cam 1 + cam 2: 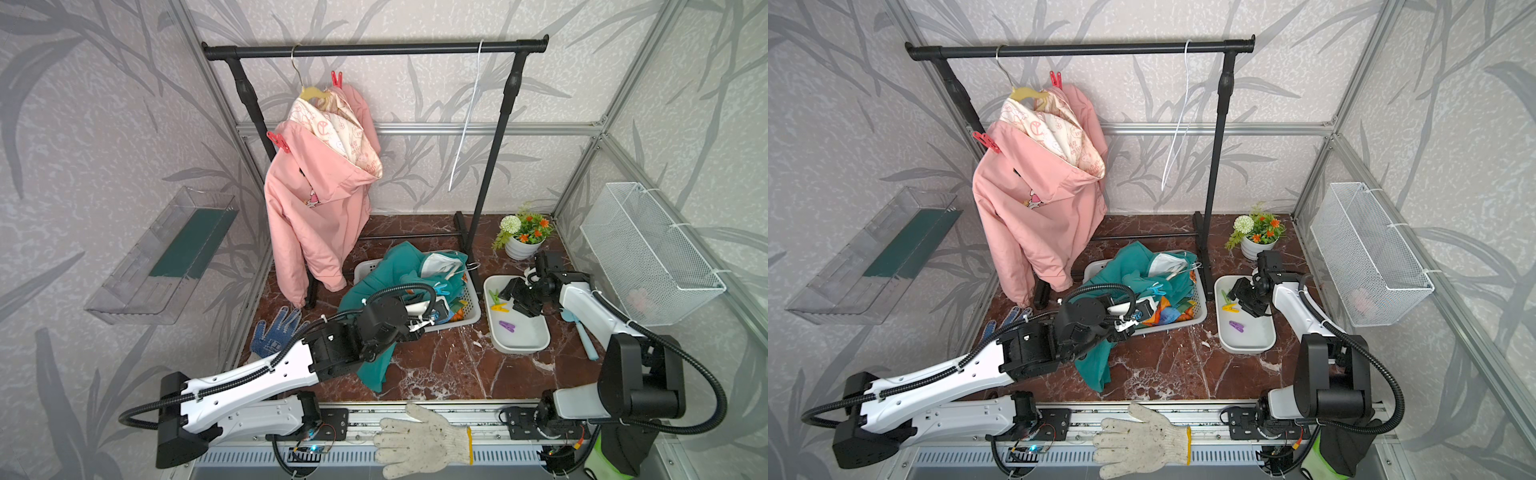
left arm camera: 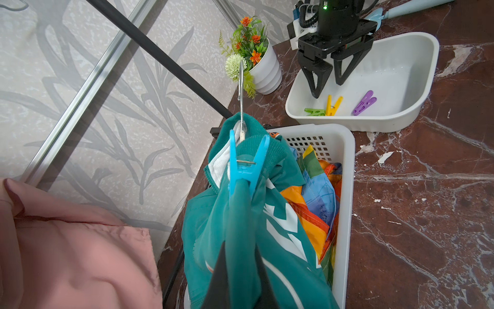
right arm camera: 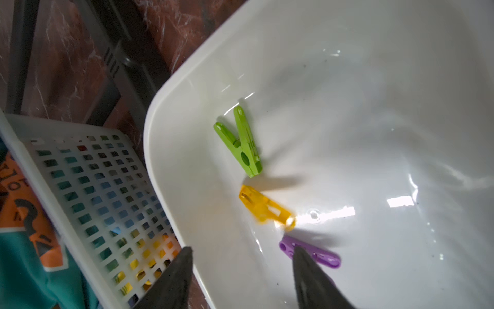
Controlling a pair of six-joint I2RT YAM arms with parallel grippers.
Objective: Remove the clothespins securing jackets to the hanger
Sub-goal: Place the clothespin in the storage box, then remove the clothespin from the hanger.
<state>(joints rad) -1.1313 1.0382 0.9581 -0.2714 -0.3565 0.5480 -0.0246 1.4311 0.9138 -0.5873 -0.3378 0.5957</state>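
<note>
Three clothespins (image 3: 244, 144) are lying in the tub (image 2: 374, 124) under the open right gripper (image 2: 328, 89), the left gripper (image 2: 240, 251) pinching the teal jacket (image 2: 200, 214), blue pin (image 2: 244, 166) and two red pins (image 1: 277, 141) remaining.

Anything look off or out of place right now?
The teal jacket spills out of the basket onto the table, blue clothespin still clipped to it. White chips litter the table beside the tray.

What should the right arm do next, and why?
The right gripper stands open and empty over the white tub, while the blue clothespin clips the teal jacket held by the left gripper; I'd probably move the right one to that pin next.
</note>
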